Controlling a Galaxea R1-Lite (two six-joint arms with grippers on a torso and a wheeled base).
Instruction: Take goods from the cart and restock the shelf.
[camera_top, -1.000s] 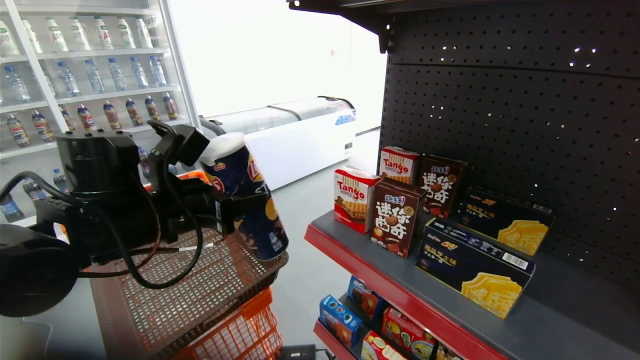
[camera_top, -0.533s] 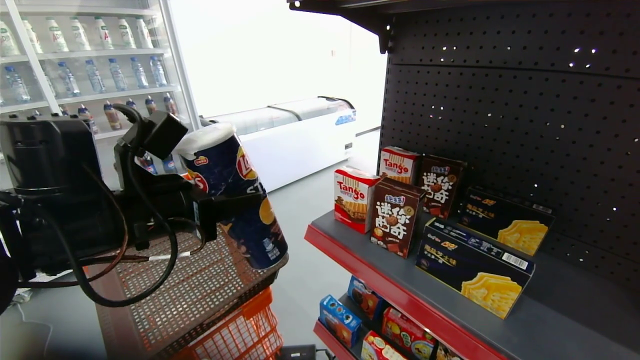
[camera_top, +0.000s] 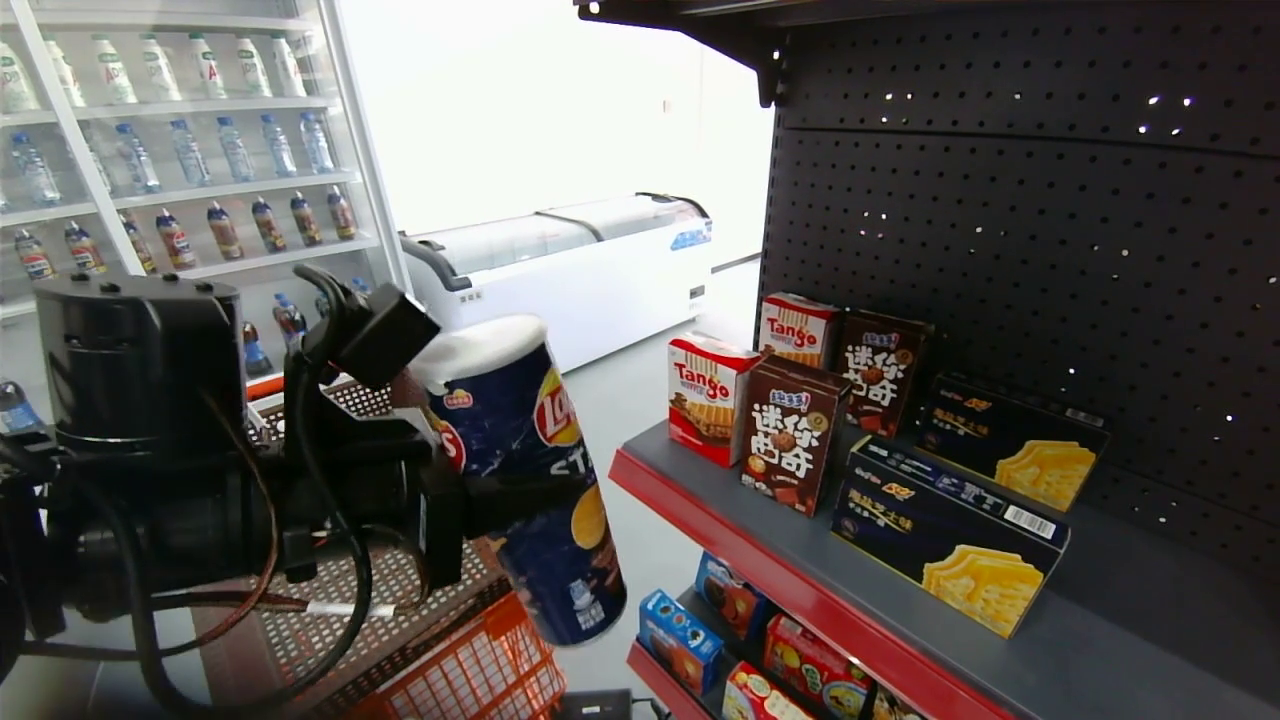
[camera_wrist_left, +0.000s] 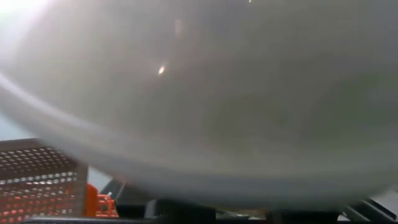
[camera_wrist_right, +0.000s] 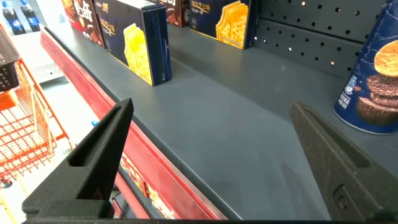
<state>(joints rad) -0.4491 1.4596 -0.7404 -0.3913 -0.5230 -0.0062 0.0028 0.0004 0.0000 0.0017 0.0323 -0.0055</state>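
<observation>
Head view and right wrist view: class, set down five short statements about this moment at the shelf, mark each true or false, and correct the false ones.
1. The left gripper is shut on the chip can. True.
2. The chip can stands on the shelf. False: it is held in the air, tilted, between the cart and the shelf.
3. The right gripper is open above the shelf. True.
4. The wafer boxes lie flat on the shelf. False: they stand upright.
5. The cracker boxes sit on the same shelf level as the wafer boxes. True.
</observation>
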